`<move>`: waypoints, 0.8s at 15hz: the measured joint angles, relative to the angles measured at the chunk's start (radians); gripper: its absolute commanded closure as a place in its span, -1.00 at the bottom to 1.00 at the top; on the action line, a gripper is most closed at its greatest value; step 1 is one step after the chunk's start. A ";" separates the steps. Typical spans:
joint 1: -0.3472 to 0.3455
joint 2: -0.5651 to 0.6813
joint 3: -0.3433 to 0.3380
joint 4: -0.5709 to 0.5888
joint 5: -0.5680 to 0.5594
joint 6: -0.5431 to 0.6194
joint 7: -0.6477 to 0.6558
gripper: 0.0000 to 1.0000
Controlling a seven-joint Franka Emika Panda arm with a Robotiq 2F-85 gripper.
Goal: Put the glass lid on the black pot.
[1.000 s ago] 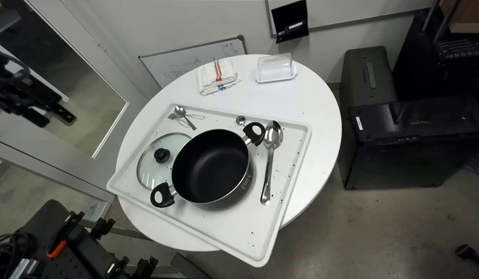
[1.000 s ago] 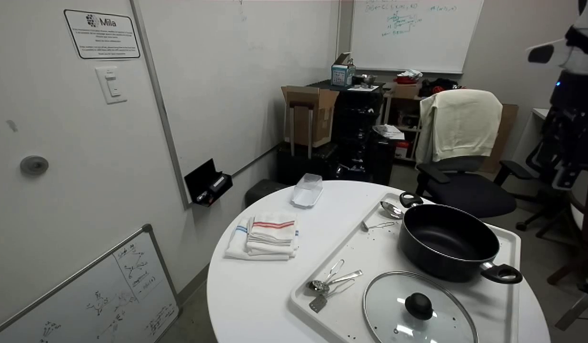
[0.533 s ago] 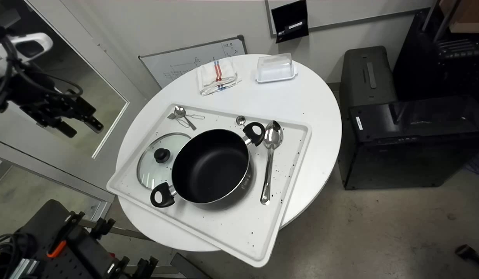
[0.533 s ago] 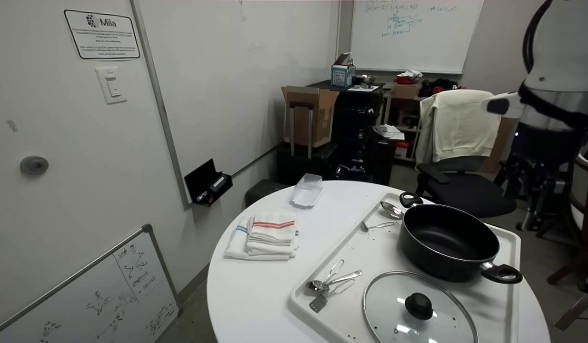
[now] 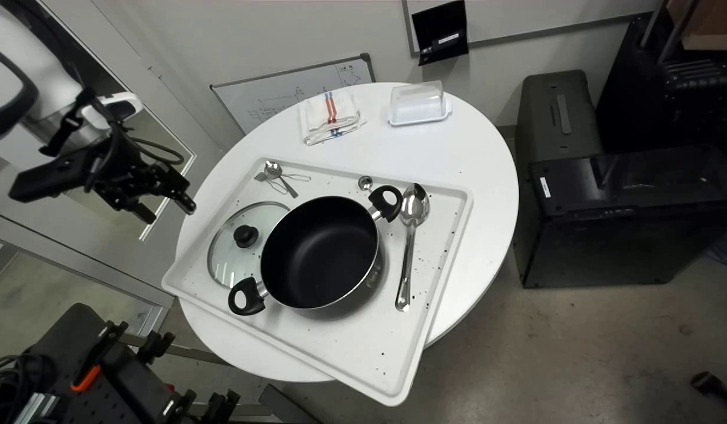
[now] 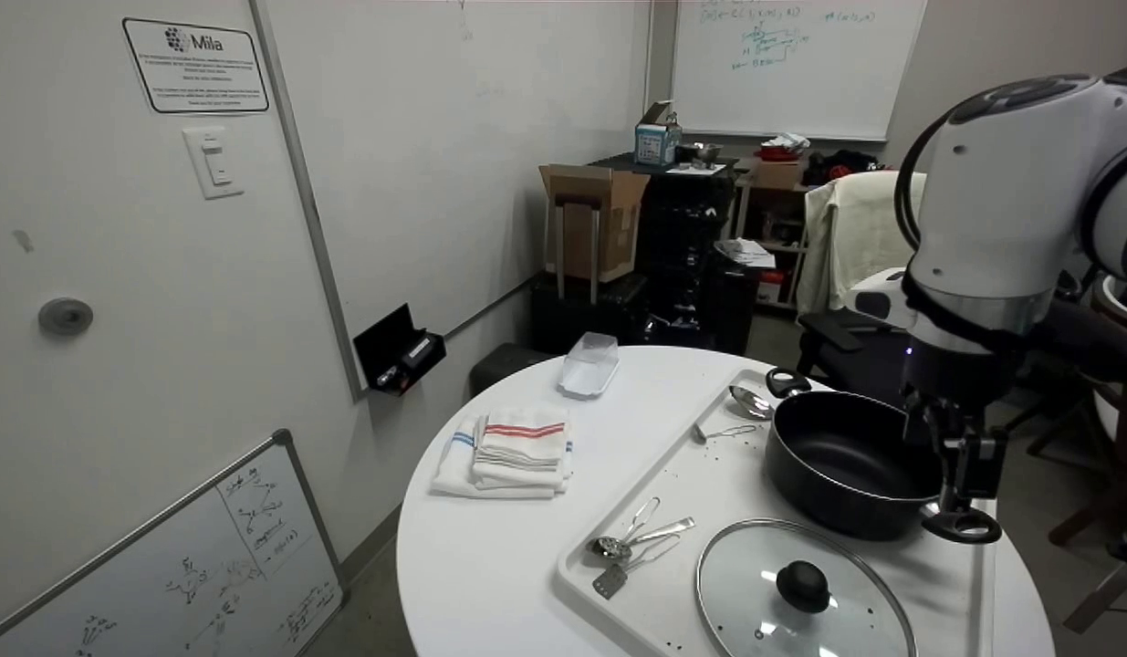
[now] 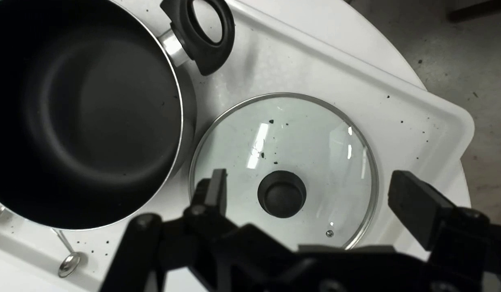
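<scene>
The glass lid lies flat on the tray, knob up, in both exterior views (image 5: pixel 229 259) (image 6: pixel 755 570) and the wrist view (image 7: pixel 315 146). Its black knob (image 7: pixel 281 194) faces the camera. The black pot stands uncovered beside the lid in both exterior views (image 5: pixel 322 253) (image 6: pixel 846 502); the wrist view shows part of it (image 7: pixel 104 121). My gripper is open and holds nothing, above the tray's lid side, in both exterior views (image 5: pixel 168 211) (image 6: pixel 967 500). In the wrist view the gripper (image 7: pixel 309 184) has the knob between its fingers, nearer the left one, with no contact visible.
The white tray (image 5: pixel 363 359) has raised edges and sits on a round table (image 5: pixel 481 176). A large metal spoon (image 5: pixel 407 253) lies beside the pot. Small utensils (image 5: pixel 275 174) lie near the lid. Folded towels (image 5: pixel 331 115) and a clear-topped box (image 5: pixel 419 106) stand at the back.
The arm has come in from the side and down toward the table, bringing the open gripper nearer to the lid. The lid and the pot have not moved.
</scene>
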 measured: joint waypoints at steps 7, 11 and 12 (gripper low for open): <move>0.051 0.226 -0.042 0.127 -0.084 0.079 0.071 -1.00; 0.094 0.333 -0.077 0.199 -0.085 0.107 0.088 -1.00; 0.104 0.360 -0.086 0.218 -0.085 0.112 0.092 -1.00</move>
